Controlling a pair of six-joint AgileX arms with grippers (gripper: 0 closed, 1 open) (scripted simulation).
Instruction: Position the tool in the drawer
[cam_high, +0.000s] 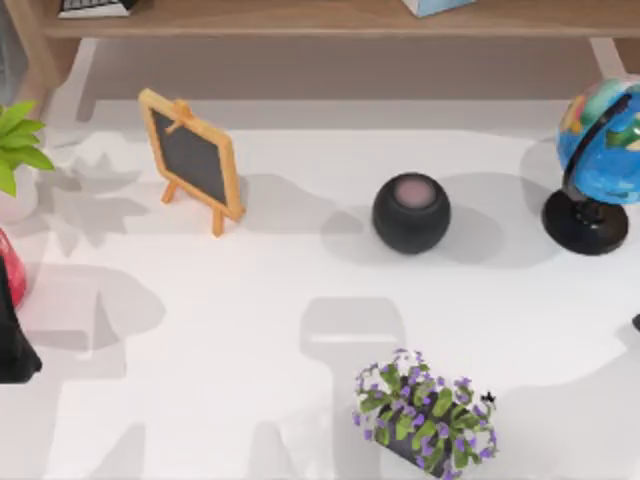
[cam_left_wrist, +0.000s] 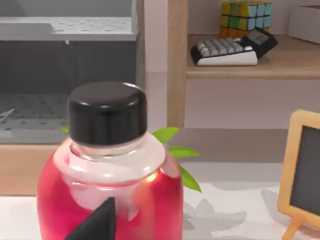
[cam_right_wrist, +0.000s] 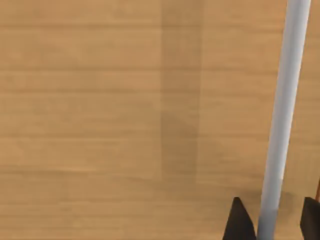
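Observation:
The drawer's pale wooden front (cam_right_wrist: 125, 110) spans the right wrist view, with a light grey bar handle (cam_right_wrist: 287, 100) running across it. My right gripper (cam_right_wrist: 274, 220) is open around that handle, one dark fingertip on each side and a small gap to the bar. The tool is out of view. My left gripper (cam_high: 12, 340) is parked at the table's left edge, right beside a red bottle with a black cap (cam_left_wrist: 107, 185).
On the white table stand a small chalkboard easel (cam_high: 192, 160), a dark round speaker (cam_high: 411, 212), a globe (cam_high: 600, 150) at the right, a pot of purple flowers (cam_high: 425, 415) at the front and a green plant (cam_high: 18, 140) at the left. A wooden shelf (cam_high: 330, 18) runs along the back.

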